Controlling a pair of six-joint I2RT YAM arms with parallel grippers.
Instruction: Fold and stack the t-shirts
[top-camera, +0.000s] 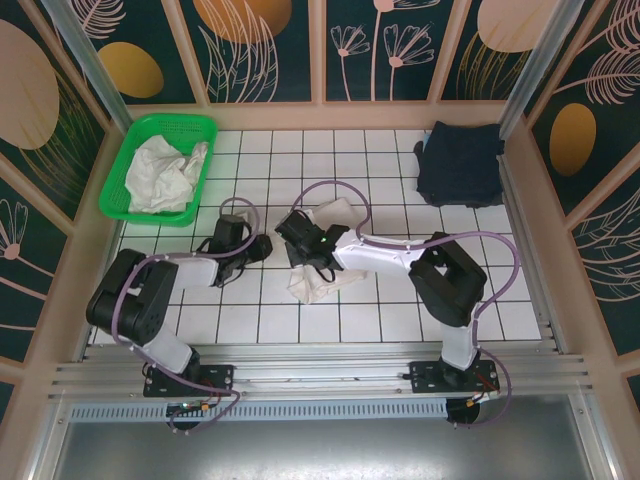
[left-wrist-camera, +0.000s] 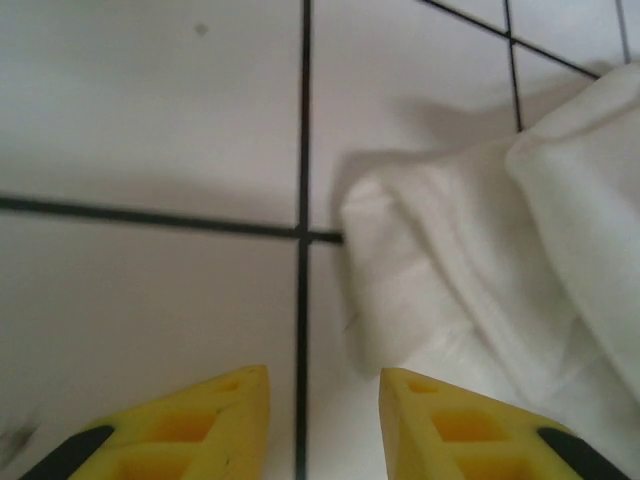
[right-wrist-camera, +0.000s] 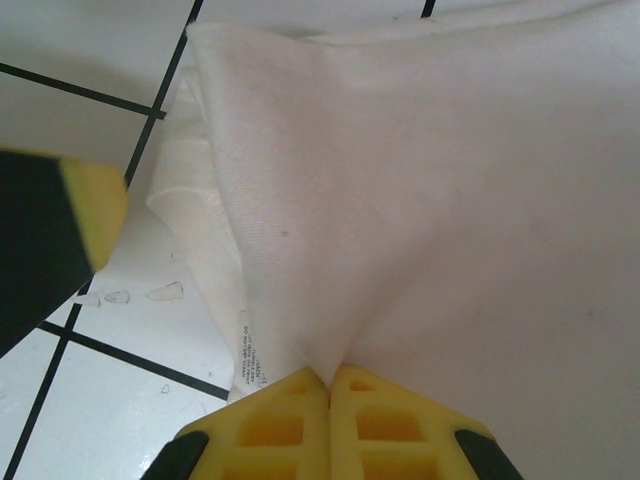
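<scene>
Top external shows me the folded dark navy t-shirt (top-camera: 460, 165) at the far right corner of the white tiled table (top-camera: 400, 320), so I count that one as done. One wrinkled off-white cotton t-shirt (top-camera: 316, 284) lies bunched mid-table, not yet folded. More crumpled off-white t-shirts (top-camera: 165, 172) are heaped in the green plastic mesh basket (top-camera: 172, 120) at far left. On the right wrist view my right gripper (right-wrist-camera: 330, 378) is clenched on a pinch of the mid-table shirt. My left gripper (left-wrist-camera: 325, 400) is spread with nothing between its fingers, just beside the cloth's edge. I judge most of the work is left: this fold, the basket's contents, then stacking.
</scene>
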